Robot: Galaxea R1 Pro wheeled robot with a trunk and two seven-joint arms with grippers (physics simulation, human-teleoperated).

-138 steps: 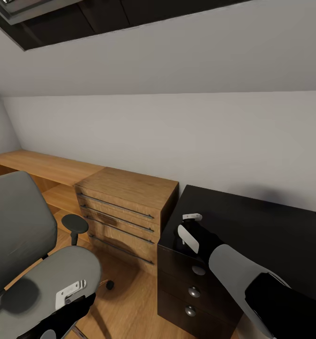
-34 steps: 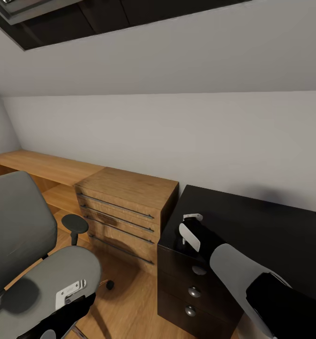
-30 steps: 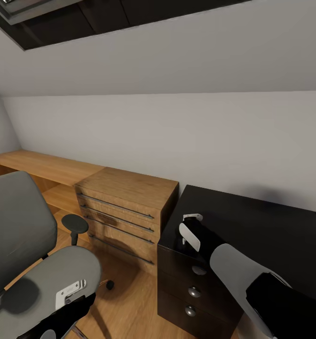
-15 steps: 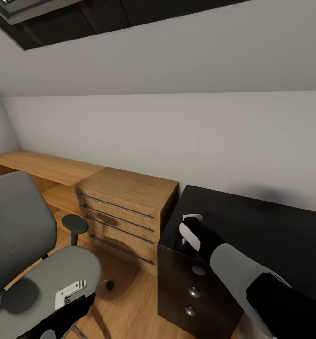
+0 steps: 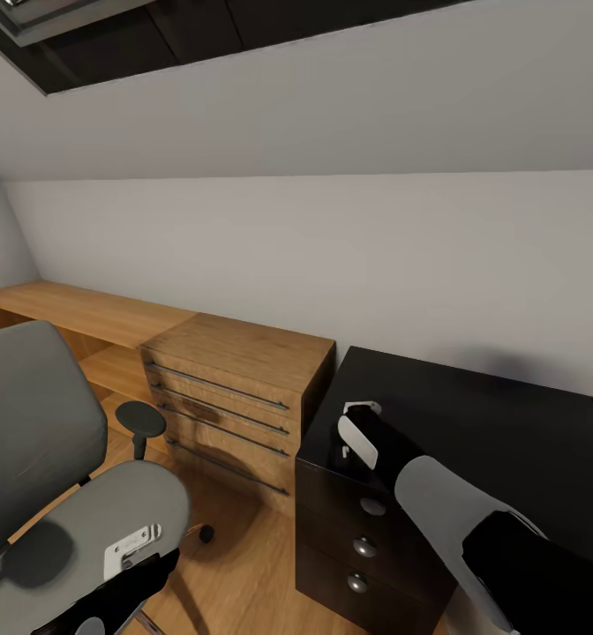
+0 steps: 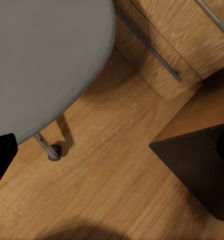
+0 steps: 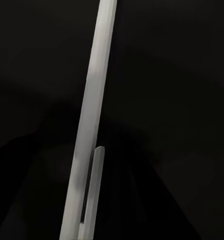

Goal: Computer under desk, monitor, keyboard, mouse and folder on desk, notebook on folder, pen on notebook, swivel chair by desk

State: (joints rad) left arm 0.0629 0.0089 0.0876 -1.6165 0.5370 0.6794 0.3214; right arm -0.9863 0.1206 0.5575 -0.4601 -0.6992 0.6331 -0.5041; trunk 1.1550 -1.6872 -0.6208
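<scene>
Right gripper (image 5: 356, 432) over the glossy black desk (image 5: 473, 414) clasps a slim white pen (image 7: 94, 115); left gripper's (image 5: 129, 551) grip unclear above the grey padded chair (image 5: 41, 441).

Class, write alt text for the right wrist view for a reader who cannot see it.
A thin white pen with a clip runs lengthwise across a glossy black desk top, with faint dark shadows around it.

The desk (image 5: 473, 406) at the lower right of the head view has a smooth, glossy black top; its dark brown drawer fronts carry round, shiny metal knobs (image 5: 364, 547). The swivel chair (image 5: 41, 441) at lower left looks like matt grey cloth. The cabinet (image 5: 235, 388) at centre and the floor (image 6: 107, 170) show grained wood. The wall (image 5: 332, 247) is matt pale grey.
</scene>
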